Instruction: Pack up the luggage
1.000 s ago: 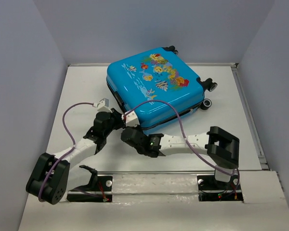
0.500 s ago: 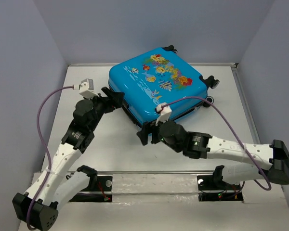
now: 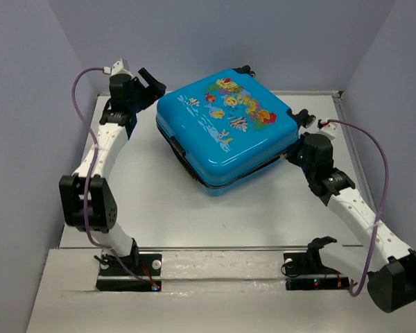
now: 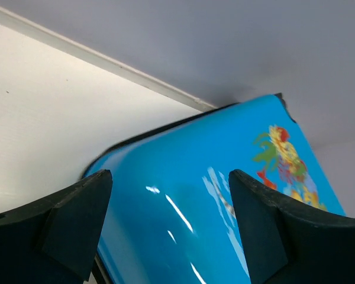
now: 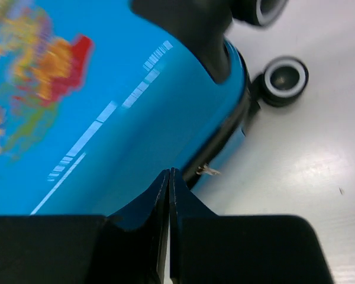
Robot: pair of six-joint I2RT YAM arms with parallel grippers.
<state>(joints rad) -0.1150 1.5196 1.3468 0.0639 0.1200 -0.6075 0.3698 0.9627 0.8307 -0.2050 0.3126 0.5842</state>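
Luggage [image 3: 225, 128] lies closed and flat on the far half of the tabletop [image 3: 159, 208], midway between the left and right edges. It sits diagonally, fish print up, with its wheels [image 5: 286, 80] toward the far-right corner.

Left fingers [image 4: 65, 225] – spread wide and holding nothing – hang near the far-left corner, just beside the luggage's left corner; contact cannot be determined.

Right fingers [image 5: 106, 248] – pressed together and holding nothing – sit toward the right edge, just beside the luggage's wheel end, and point at the black seam of the shell.
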